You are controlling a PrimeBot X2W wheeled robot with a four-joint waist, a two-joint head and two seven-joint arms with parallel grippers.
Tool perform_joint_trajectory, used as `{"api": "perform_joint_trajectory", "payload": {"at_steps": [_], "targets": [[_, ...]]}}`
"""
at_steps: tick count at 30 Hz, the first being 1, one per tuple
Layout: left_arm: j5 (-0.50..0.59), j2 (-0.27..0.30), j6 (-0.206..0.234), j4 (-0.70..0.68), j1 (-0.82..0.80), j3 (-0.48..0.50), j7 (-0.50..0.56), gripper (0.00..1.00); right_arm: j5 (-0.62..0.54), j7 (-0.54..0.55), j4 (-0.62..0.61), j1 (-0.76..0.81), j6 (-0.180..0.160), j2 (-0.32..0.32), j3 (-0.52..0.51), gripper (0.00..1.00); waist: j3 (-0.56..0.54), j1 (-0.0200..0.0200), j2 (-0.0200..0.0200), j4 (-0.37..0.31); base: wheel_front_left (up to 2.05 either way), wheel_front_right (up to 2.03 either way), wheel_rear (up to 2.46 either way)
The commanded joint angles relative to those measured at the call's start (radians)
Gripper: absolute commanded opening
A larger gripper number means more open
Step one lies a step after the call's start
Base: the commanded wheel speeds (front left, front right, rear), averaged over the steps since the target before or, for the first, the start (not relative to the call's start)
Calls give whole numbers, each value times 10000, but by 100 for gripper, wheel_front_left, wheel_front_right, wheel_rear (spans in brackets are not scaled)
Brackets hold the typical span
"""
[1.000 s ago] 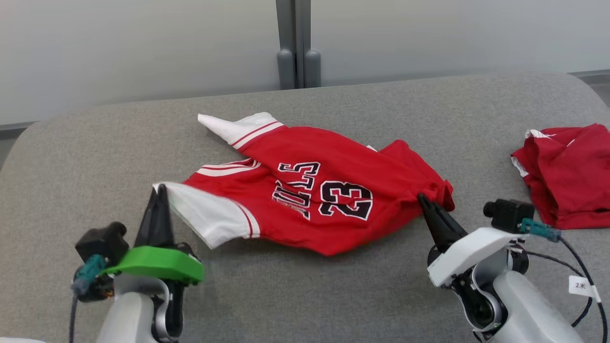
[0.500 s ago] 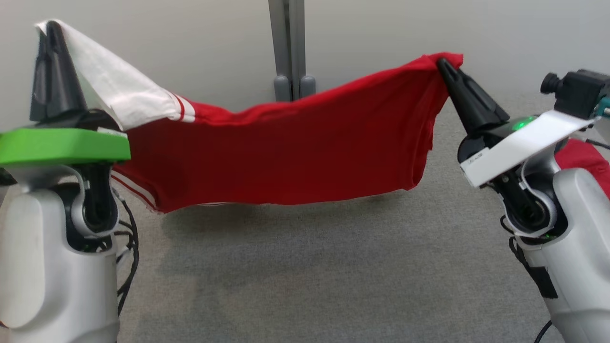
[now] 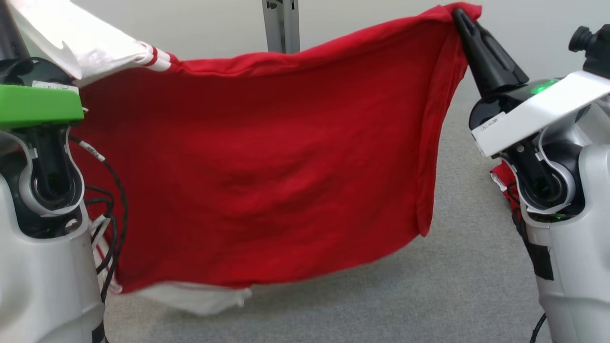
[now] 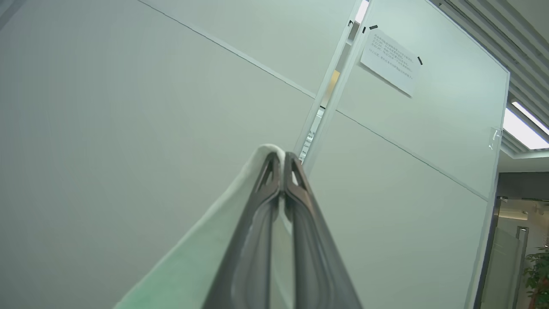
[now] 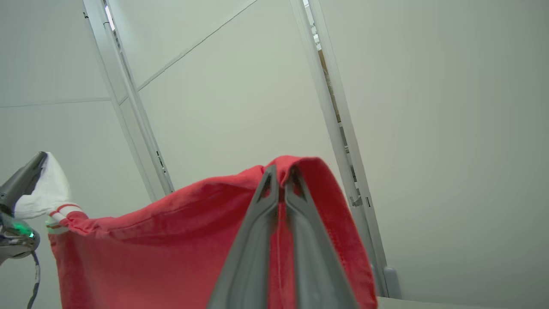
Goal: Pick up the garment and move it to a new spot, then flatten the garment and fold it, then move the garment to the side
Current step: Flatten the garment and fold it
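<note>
The red garment (image 3: 267,166) is held in the air above the grey counter (image 3: 452,295), spread as a wide sheet between the two arms, with a plain red side turned towards the head camera. The left end effector (image 4: 283,159) is seen clamped fully shut on a white sleeve (image 3: 95,47); in the left wrist view the white cloth is pinched between the two dark fingers and draped over one of them. The right end effector (image 3: 461,18) is likewise closed, with a red corner of the garment nipped between its fingertips; in the right wrist view the fabric is folded over the tips and hangs down on both sides. A slight sag is seen in the upper edge between the two grips. The lower edge hangs free, and a second white sleeve (image 3: 200,297) dangles below it at the lower left, close to the counter; whether contact is made cannot be told. Another red cloth (image 3: 503,178) is partly seen on the counter behind the right arm. A pale partition wall (image 3: 362,19) with a grey post (image 3: 281,24) is seen behind the garment.
</note>
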Motion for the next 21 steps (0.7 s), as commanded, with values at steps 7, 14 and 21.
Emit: {"api": "perform_joint_trajectory", "payload": {"at_steps": [7, 14, 21], "targets": [[-147, 359, 6, 948, -205, -16, 580, 0, -583, 548, 579, -516, -3, 312, -544, 0, 752, 0, 0, -88, 0, 0, 0], [365, 819, -231, 2853, -2585, -425, 568, 0, -1253, 490, 2050, -2900, -3, 279, -478, 0, 2824, 0, 0, 3, 0, 0, 0], [1257, 1174, -954, 5808, -6557, -1247, -152, 0, -2365, -1025, 4568, -6682, -3, -358, 157, 0, 5036, 0, 0, 238, 0, 0, 0]]}}
